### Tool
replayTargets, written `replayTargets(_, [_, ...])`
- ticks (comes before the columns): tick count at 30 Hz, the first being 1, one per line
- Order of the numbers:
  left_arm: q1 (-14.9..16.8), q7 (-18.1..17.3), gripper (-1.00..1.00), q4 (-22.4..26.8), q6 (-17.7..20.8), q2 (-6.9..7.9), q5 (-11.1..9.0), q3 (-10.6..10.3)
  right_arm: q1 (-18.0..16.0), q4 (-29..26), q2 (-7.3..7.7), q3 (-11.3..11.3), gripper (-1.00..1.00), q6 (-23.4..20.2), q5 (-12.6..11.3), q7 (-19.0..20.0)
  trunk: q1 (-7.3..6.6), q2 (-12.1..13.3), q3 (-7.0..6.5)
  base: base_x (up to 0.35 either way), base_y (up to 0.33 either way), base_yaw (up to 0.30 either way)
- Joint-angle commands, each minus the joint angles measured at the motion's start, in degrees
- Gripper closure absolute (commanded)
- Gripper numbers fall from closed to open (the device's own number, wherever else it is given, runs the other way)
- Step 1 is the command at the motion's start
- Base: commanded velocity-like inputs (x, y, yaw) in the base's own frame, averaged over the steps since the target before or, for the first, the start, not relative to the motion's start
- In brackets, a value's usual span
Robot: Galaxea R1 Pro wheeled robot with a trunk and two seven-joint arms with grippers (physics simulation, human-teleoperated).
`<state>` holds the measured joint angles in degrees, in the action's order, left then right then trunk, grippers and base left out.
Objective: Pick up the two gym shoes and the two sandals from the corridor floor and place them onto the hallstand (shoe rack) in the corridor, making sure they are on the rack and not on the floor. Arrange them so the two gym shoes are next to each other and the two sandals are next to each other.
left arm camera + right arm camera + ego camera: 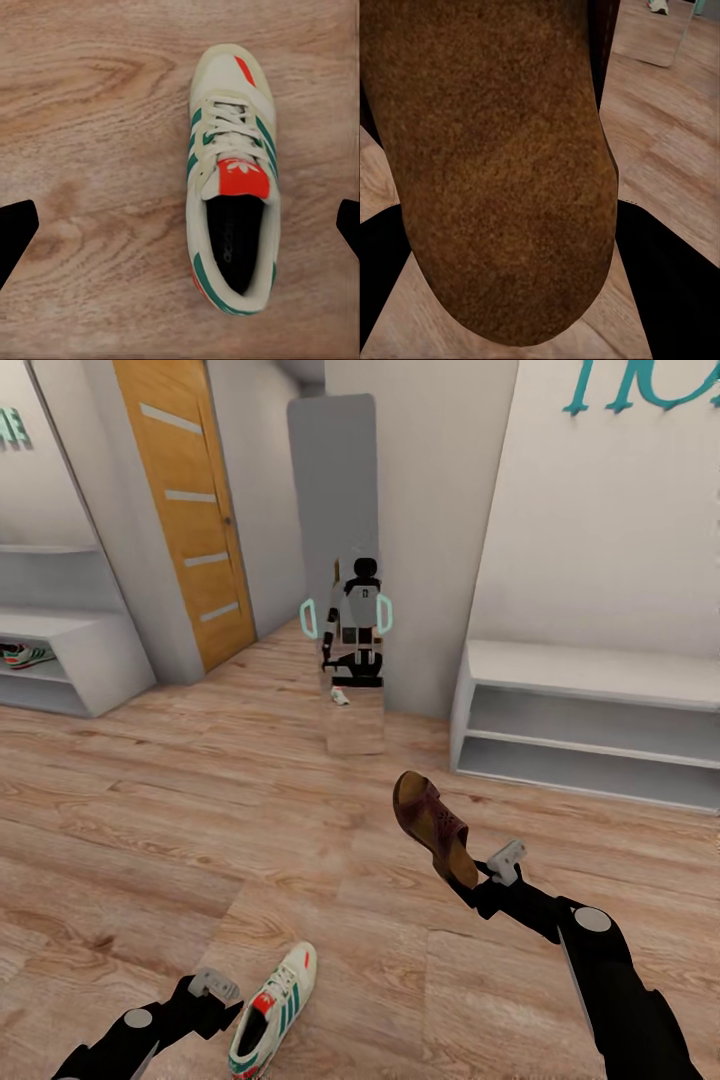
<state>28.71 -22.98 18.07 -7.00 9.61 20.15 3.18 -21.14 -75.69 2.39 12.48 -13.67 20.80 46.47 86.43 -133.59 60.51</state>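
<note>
Here we held one sandal up off the corridor floor with our right claw, its fingers clamped on the heel end so that the shoe tilted up and away from us, toe highest; in the right wrist view its brown footbed sat between the two dark fingers. Our left claw hung low with its fingers spread apart, just beside a gym shoe that lay flat on the floor, and in the left wrist view that same shoe rested between the two black fingertips, touching neither. Another gym shoe stood in a shelf slot of the pale grey hallstand at the far left, beside the wooden door. A second low white unit stood against the wall on the right. A tall mirror ahead showed our own reflection.
</note>
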Motion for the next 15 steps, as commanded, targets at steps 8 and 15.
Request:
replayTargets(8, [0.0, -0.2, -1.0, 0.0, -0.3, -0.03, 0.6, 0.4, 0.0, -0.1, -0.02, 0.1, 1.0, -0.3, 0.2, 0.4, -0.03, 0.0, 0.05, -0.076, -0.041, 0.0])
replayTargets(15, [0.0, -0.2, -1.0, 0.0, -0.5, -0.23, 0.6, 0.3, 0.0, -0.2, -0.02, 0.1, 1.0, -0.6, 0.2, 0.4, -0.03, 0.0, 0.05, -0.004, -0.002, 0.0])
